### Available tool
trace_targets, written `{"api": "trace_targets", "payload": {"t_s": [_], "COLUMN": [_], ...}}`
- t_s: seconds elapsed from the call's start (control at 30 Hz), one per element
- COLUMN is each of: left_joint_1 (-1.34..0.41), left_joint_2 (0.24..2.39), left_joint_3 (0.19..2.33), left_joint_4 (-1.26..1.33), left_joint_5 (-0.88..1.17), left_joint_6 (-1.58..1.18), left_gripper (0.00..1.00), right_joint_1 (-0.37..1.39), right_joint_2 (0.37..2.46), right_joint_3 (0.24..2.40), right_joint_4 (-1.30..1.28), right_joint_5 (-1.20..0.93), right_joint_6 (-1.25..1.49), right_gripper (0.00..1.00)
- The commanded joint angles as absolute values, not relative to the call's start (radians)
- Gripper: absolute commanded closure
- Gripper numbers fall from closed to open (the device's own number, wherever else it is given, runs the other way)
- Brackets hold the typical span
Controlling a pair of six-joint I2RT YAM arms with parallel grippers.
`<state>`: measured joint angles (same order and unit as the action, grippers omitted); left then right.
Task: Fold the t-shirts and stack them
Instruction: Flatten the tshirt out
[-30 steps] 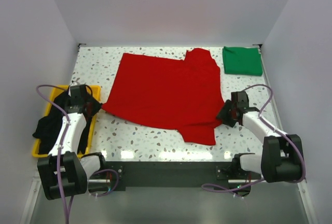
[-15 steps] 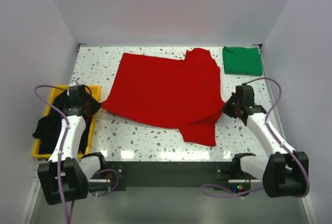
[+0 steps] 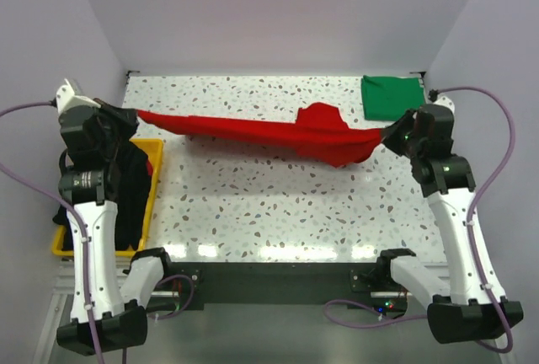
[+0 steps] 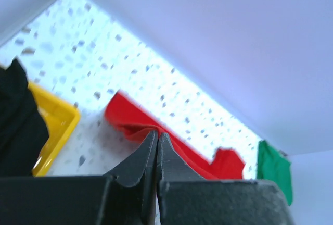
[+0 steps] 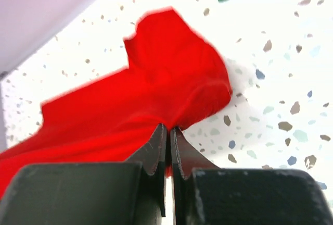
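Observation:
The red t-shirt (image 3: 278,134) hangs stretched in a long band above the table, held at both ends. My left gripper (image 3: 126,114) is shut on its left end, raised beside the yellow tray. My right gripper (image 3: 392,132) is shut on its right end, just in front of the green t-shirt (image 3: 392,97), which lies folded at the back right corner. In the left wrist view the jaws (image 4: 157,134) meet on a fold of the red t-shirt (image 4: 130,118). In the right wrist view the red t-shirt (image 5: 156,74) bunches right at the pinched tips (image 5: 168,127). The black t-shirt (image 3: 126,187) lies crumpled in the tray.
A yellow tray (image 3: 154,152) sits at the table's left edge under the left arm. White walls close in the table on the left, back and right. The speckled tabletop (image 3: 269,212) lies bare in front of the hanging shirt.
The right gripper has shut on the red shirt's edge. Both arms have risen and moved back, lifting the shirt from flat on the table into a taut band.

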<state>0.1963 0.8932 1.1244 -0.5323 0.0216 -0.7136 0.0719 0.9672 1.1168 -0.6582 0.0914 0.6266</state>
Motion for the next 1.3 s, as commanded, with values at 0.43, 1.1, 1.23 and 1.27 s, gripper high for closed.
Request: {"api": "trace_targets", "payload": {"t_s": [0.43,1.1,1.23,1.27], "left_joint_1": [0.204,0.204,0.206,0.204], "left_joint_2": [0.994,0.95,0.884,0.873], "left_joint_3": [1.589,1.71,1.701,1.704], "left_joint_4": [-0.534,-0.548,-0.583,-0.591], "left_joint_5": [0.047,0.063,0.038,0.032], "left_joint_6": [-0.796,-0.77,-0.762,-0.759], "left_gripper": [1.0,1.0,1.0,1.0], "right_joint_1": [0.071,0.071,0.071,0.072], "right_joint_2": [0.956,0.888,0.829,0.821], "right_joint_3": [1.548,1.681,1.707,1.716], "right_joint_4": [-0.773,-0.758,-0.798,-0.816], "right_joint_5": [0.215,0.226,0.224,0.225], "right_joint_6": [0.583,0.555,0.546,0.543], "right_gripper": [1.0,1.0,1.0,1.0]}}
